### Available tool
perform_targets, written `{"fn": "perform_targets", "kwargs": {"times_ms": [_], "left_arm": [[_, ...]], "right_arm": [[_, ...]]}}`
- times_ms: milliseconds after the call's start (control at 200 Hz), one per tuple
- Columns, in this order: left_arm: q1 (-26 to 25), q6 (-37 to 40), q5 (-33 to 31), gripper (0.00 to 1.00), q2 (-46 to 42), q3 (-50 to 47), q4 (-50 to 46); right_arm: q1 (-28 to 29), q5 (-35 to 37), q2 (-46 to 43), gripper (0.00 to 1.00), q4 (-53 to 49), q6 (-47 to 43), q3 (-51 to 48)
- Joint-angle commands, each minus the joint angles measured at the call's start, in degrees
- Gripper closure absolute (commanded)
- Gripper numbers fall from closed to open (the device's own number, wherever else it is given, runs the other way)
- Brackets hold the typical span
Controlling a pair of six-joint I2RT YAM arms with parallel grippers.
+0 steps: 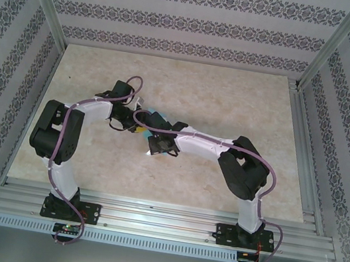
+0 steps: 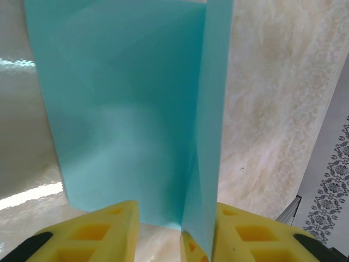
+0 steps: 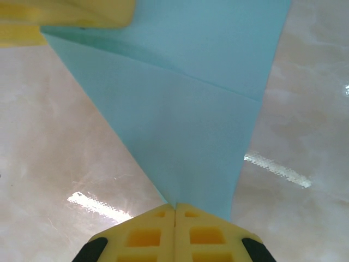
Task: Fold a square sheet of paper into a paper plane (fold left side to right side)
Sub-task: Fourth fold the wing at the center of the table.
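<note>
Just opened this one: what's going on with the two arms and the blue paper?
Both arms meet over the middle of the table, working on the square sheet of paper, which is already partly folded, with creases showing. The right gripper is shut on a pointed corner of it. The left gripper is open, its fingers on either side of a raised flap, not pinching it.

Paper sheet (image 3: pixel 185 125) on table (image 1: pixel 234 100), left gripper (image 2: pixel 173 218) at its left, right gripper (image 3: pixel 174 210) at its right.
</note>
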Motion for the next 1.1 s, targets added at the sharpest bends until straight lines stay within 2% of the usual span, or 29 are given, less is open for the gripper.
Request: {"fn": "perform_targets", "kwargs": {"times_ms": [0,110,290,395,510,590,869,1094], "left_arm": [[-1.90,0.37,-0.18,0.62,1.45,2.44,-0.36],[-2.92,0.30,-0.63,0.66,2.25,3.25,-0.44],[-3.39,0.17,-1.18,0.90,2.59,3.48,-0.78],[-3.34,-0.02,-1.42,1.00,2.18,3.54,-1.13],[-3.43,-0.26,-1.36,1.00,2.25,3.69,-1.49],[-3.38,-0.47,-1.22,1.00,2.28,3.79,-1.38],[-3.40,-0.15,-0.84,1.00,2.73,4.07,-1.94],[-3.40,-0.25,-0.79,1.00,2.95,4.26,-2.02]], "right_arm": [[-0.24,-0.96,-1.41,1.00,1.11,-1.00,-0.50],[-0.28,-0.89,-1.41,1.00,1.07,-0.98,-0.52],[-0.45,-0.84,-1.92,1.00,0.64,-1.13,-0.47],[-0.20,1.37,-3.19,0.86,-0.55,-2.55,-0.69],[1.16,5.69,-3.78,0.75,-2.64,-4.61,-0.31],[2.29,7.95,-2.99,0.72,-3.66,-5.43,0.14],[4.16,13.87,1.20,0.72,-5.99,-6.31,2.62],[4.46,13.69,3.68,0.73,-5.91,-6.53,3.18]]}}
